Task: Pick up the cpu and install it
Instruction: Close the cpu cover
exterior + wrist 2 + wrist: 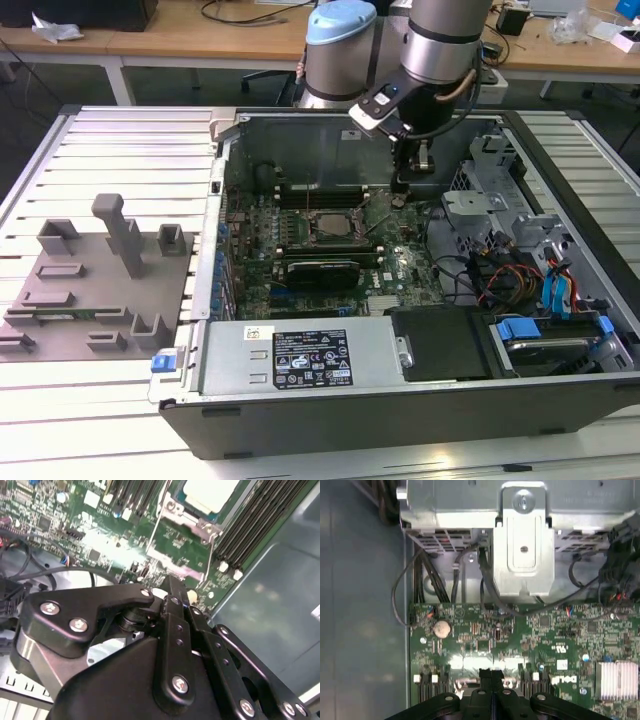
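- At the exterior view's left, a grey fixture (100,300) with upright blocks lies on the slatted table (120,150), well apart from the arm (440,40).
- Next along stands the open computer case (400,410), with the green motherboard (260,270) lying flat inside it.
- The cpu (328,226) sits in the socket near the middle of the board. In the exterior view it is a small pale square ringed by a dark frame.
- The second wrist view brings the cpu's silvery-white top (209,492) close, though the picture's edge cuts it off. A metal frame and a wire lever lie beside it, and I cannot tell whether that frame is clamped down.
- The gripper (398,197) hangs low over the board, just to the exterior view's right of the socket and apart from the cpu.
- In both wrist views its fingers (485,676) are pressed together with nothing between them (172,584).
- The first wrist view looks past the fingertips to a coin cell (441,627), a silver bracket (524,545) and a finned heat sink (617,680) that runs off the frame.
- Farthest to the exterior view's right, blue latches sit in the drive bay.
- In the second wrist view the gripper's black body hides much of the board.
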Robot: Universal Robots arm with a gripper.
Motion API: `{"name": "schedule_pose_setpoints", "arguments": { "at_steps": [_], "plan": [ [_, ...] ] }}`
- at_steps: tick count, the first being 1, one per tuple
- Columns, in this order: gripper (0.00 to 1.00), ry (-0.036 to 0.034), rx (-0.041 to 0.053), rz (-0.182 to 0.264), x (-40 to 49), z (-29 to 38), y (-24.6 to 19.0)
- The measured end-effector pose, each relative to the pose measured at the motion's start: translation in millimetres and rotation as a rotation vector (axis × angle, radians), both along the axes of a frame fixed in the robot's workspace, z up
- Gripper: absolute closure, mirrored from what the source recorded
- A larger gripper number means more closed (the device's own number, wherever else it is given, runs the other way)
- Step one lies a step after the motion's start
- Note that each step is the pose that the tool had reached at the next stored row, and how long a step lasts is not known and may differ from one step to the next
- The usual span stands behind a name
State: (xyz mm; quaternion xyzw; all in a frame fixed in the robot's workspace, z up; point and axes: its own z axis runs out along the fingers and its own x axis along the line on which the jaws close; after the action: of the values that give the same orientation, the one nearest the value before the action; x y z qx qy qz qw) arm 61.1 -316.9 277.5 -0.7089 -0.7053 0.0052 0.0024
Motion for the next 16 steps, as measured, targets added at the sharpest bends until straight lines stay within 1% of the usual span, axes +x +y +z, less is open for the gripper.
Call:
{"name": "schedule_pose_setpoints", "arguments": {
  "at_steps": [6, 7, 8, 9, 10, 13, 16],
  "plan": [
    [0.89, 0.0013, 0.0001, 0.000, 8.5, -11.2, 0.0],
    [0.89, 0.0026, 0.0001, 0.000, 11.9, -15.8, 0.0],
    [0.89, 0.0033, 0.0001, 0.000, 12.9, -17.7, 0.0],
    [0.89, 0.0044, 0.0000, 0.000, 13.4, -19.6, 0.0],
    [0.89, 0.0076, 0.0001, 0.000, 13.6, -24.1, 0.0],
    [0.89, 0.0109, 0.0001, 0.000, 13.5, -29.3, 0.0],
    [0.89, 0.0110, -0.0001, 0.000, 11.3, -31.2, 0.0]
  ]
}}
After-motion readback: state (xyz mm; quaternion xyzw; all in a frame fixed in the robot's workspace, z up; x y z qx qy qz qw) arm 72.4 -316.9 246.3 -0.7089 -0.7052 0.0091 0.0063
